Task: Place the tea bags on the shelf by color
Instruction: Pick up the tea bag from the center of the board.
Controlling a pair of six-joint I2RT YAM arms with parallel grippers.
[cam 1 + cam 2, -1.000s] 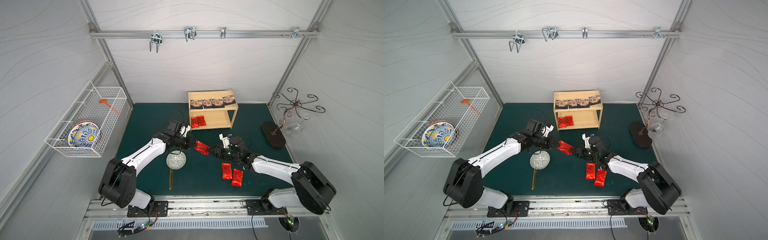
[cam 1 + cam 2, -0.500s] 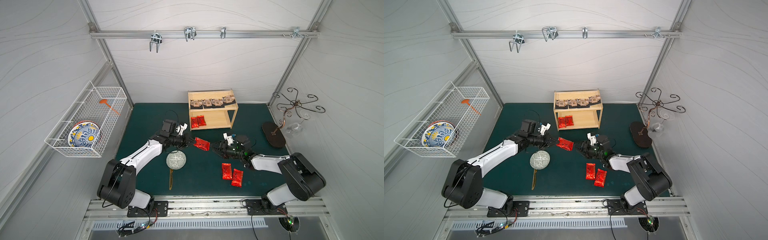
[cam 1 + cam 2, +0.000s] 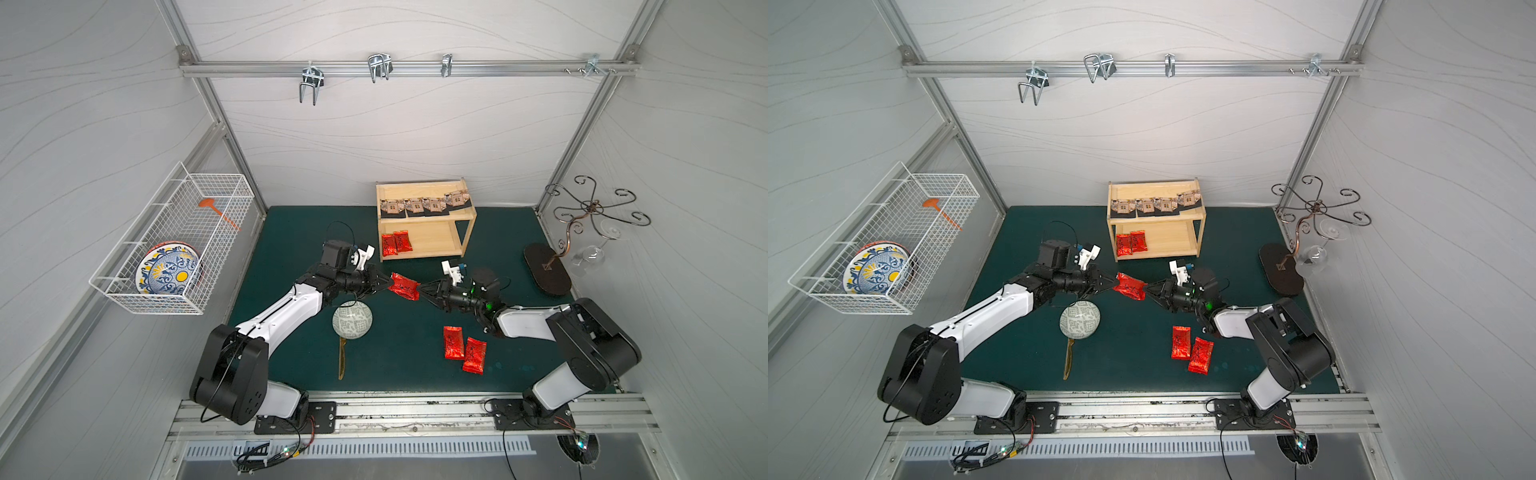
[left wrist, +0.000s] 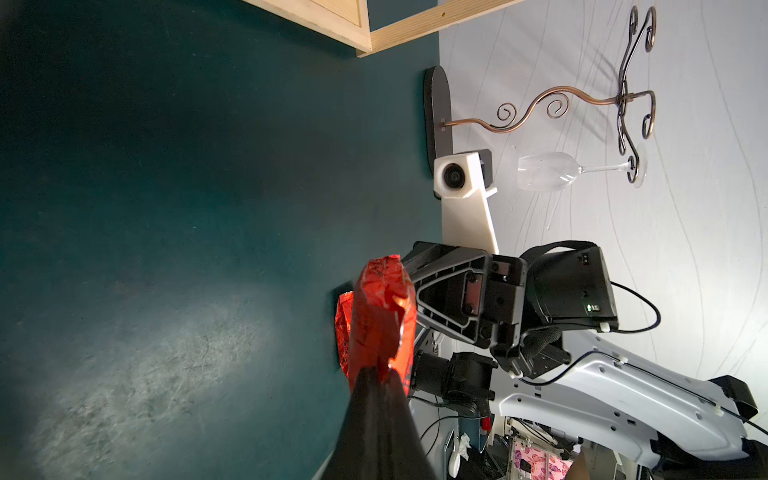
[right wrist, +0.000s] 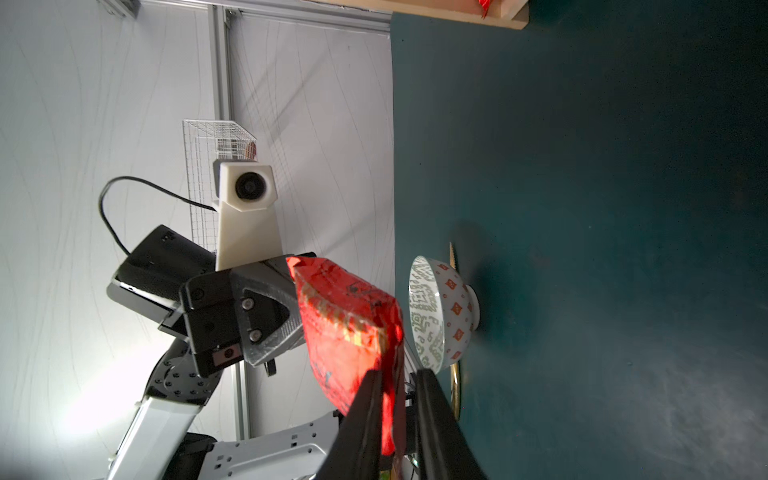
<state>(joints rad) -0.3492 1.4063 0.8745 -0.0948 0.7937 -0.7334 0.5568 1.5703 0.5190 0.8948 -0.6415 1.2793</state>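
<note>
A red foil tea bag (image 3: 404, 286) (image 3: 1130, 286) hangs above the green mat between both grippers. My left gripper (image 3: 390, 283) (image 4: 380, 372) is shut on one end of it. My right gripper (image 3: 419, 289) (image 5: 397, 376) has its jaws drawn in on the other end (image 5: 345, 324). The light-wood shelf (image 3: 424, 189) stands behind. Several beige tea bags (image 3: 424, 205) sit on its top tier and two red ones (image 3: 396, 243) on its lower tier. Two more red tea bags (image 3: 463, 349) lie on the mat near the right arm.
A patterned bowl (image 3: 352, 321) stands under the left forearm with a gold spoon (image 3: 342, 361) beside it. A metal glass stand (image 3: 546, 270) with a wine glass is at the right. A white wire basket (image 3: 174, 245) with a plate hangs on the left wall.
My right gripper has come in to the free end of the red tea bag and its jaws have narrowed on it. The left gripper kept its hold and raised the bag slightly.
</note>
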